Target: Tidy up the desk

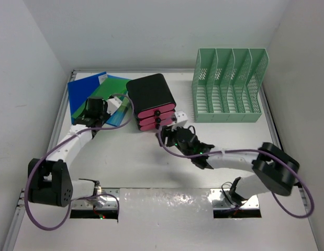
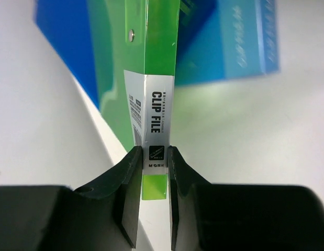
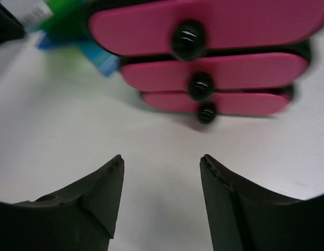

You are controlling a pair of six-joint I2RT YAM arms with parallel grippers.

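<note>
Desk [image 1: 130,167] bears green clip file [image 1: 112,88], blue folder [image 1: 80,99], pink-drawered box [image 1: 151,98], mint rack [image 1: 227,89].

Desk [image 1: 141,167]: folders [image 1: 91,91] left, drawers [image 1: 151,99] centre, rack [image 1: 227,86] right.

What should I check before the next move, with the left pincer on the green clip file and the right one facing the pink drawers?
1. The left pincer is shut on the green plastic clip file, at its labelled edge: ok.
2. The grip is deep enough for a lift: cannot tell.
3. The right pincer is open and empty, facing the pink drawers of the small black box: ok.
4. The mint-green mesh file rack stands upright, slots seemingly free: ok.
5. The dark blue flat folder lies clear of the file: not ok, they overlap.
</note>
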